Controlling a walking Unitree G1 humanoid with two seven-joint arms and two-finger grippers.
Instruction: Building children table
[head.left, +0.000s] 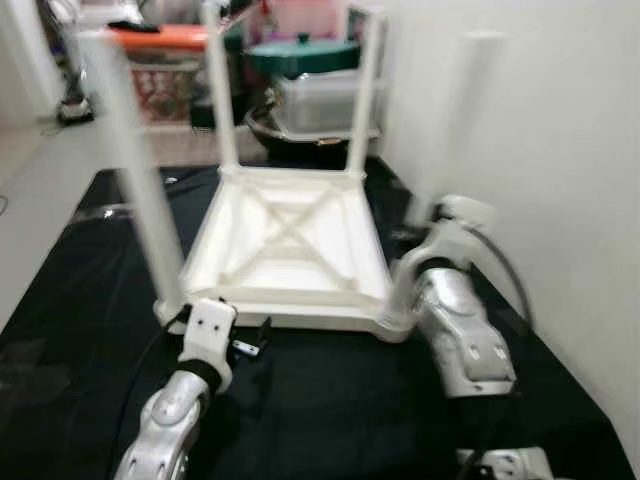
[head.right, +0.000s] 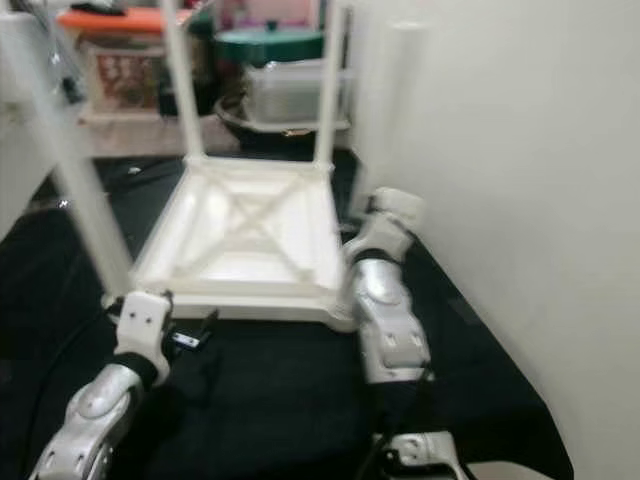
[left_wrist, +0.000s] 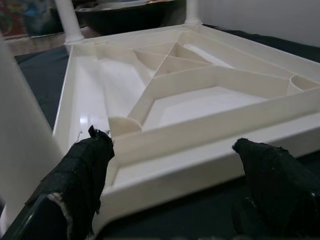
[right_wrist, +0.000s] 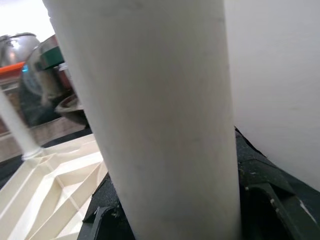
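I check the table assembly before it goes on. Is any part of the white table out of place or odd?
No. The upturned white tabletop has four legs standing in its corners. The fourth leg is in the near right corner, blurred, with the right tool around it. The left tool is open at the near edge.

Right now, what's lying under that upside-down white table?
A black cloth spreads beneath the table and past its edges. Whatever lies under the tabletop itself is covered, as is the floor beneath the cloth.
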